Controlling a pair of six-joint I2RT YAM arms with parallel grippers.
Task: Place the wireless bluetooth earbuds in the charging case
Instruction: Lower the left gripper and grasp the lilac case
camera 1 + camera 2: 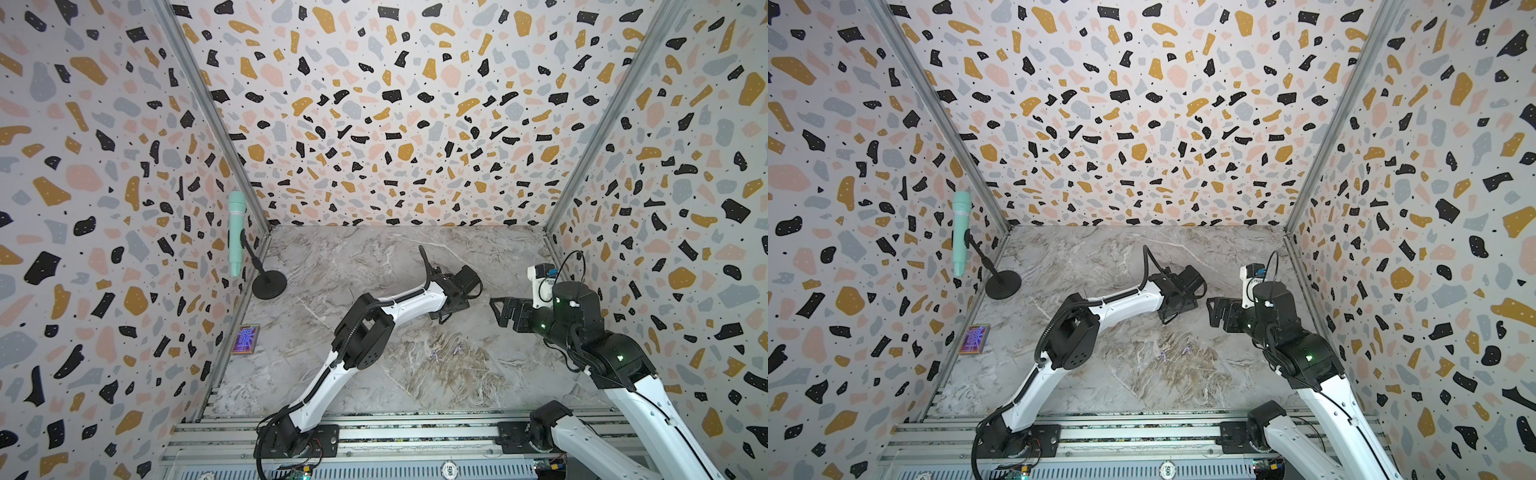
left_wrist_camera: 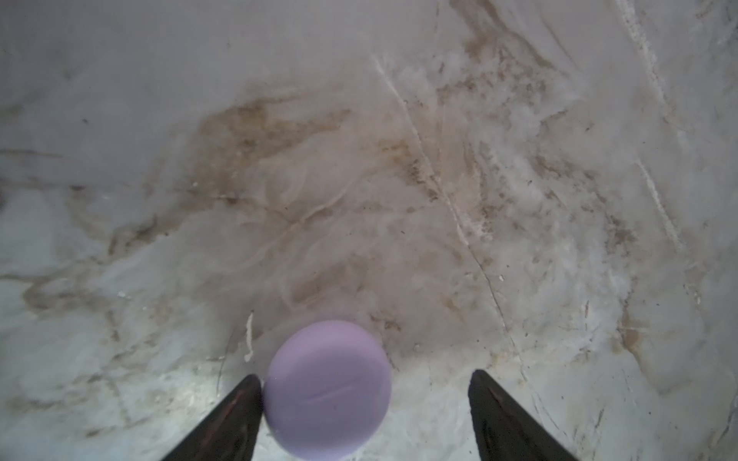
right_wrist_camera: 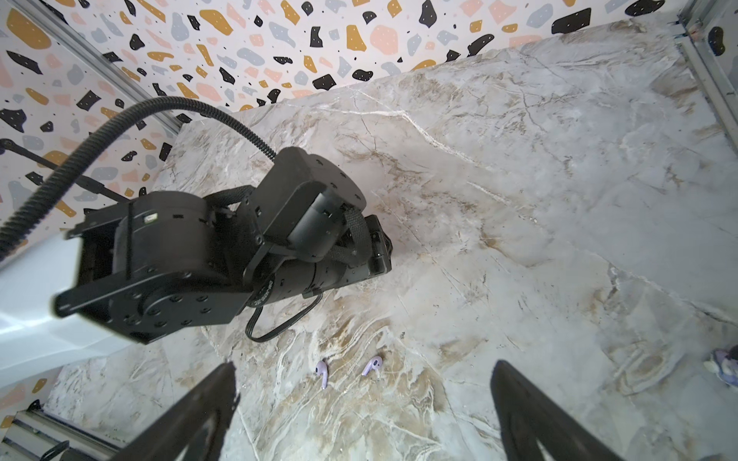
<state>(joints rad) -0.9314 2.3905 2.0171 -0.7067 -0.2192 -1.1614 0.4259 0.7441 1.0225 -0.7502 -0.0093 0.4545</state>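
The lavender charging case [image 2: 327, 391], a smooth, matte round puck, sits on the veined marble tabletop [image 2: 359, 179] between the black tapered fingers of the left gripper [image 2: 365, 375]. Its jaws stand apart: one finger touches the case's rim, the other is clear. Two small stemmed lavender earbuds [image 3: 322, 373] lie loose near that gripper. The right gripper [image 1: 497, 311] is just beside it, spread wide and empty.

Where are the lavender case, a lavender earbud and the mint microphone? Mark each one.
lavender case [image 2: 327, 389]: left wrist view, middle of its closed lid.
lavender earbud [image 3: 374, 363]: right wrist view, on its rounded head.
mint microphone [image 1: 237, 232]: in a top view, midway along its body.
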